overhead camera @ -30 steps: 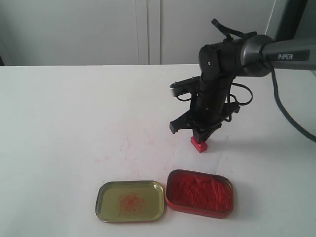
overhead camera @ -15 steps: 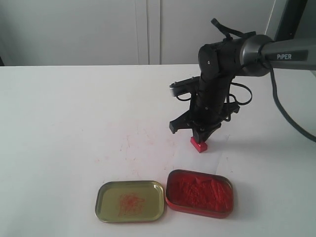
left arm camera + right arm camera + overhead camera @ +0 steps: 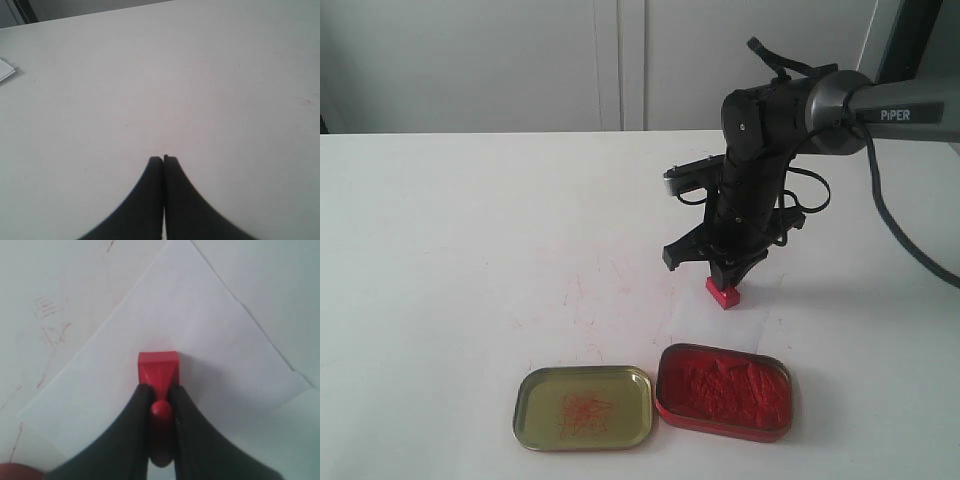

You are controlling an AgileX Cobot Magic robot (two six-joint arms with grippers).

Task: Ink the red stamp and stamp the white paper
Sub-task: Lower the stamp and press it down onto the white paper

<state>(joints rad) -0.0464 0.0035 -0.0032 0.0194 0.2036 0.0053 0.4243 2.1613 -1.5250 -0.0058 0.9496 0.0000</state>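
Observation:
The red stamp [image 3: 723,293] [image 3: 157,368] stands base-down on the white paper [image 3: 748,322] [image 3: 200,330], right of the table's middle. My right gripper [image 3: 727,274] [image 3: 160,392] points straight down and is shut on the stamp's knobbed handle. The paper lies flat just behind the red ink tin [image 3: 724,391]; no imprint shows on it. My left gripper [image 3: 163,158] is shut on nothing over bare white tabletop, and it is out of the exterior view.
A gold tin lid [image 3: 584,407] with red smears lies left of the ink tin near the front edge. Faint red marks [image 3: 585,292] stain the tabletop left of the paper. A white object [image 3: 6,70] sits at the left wrist view's edge.

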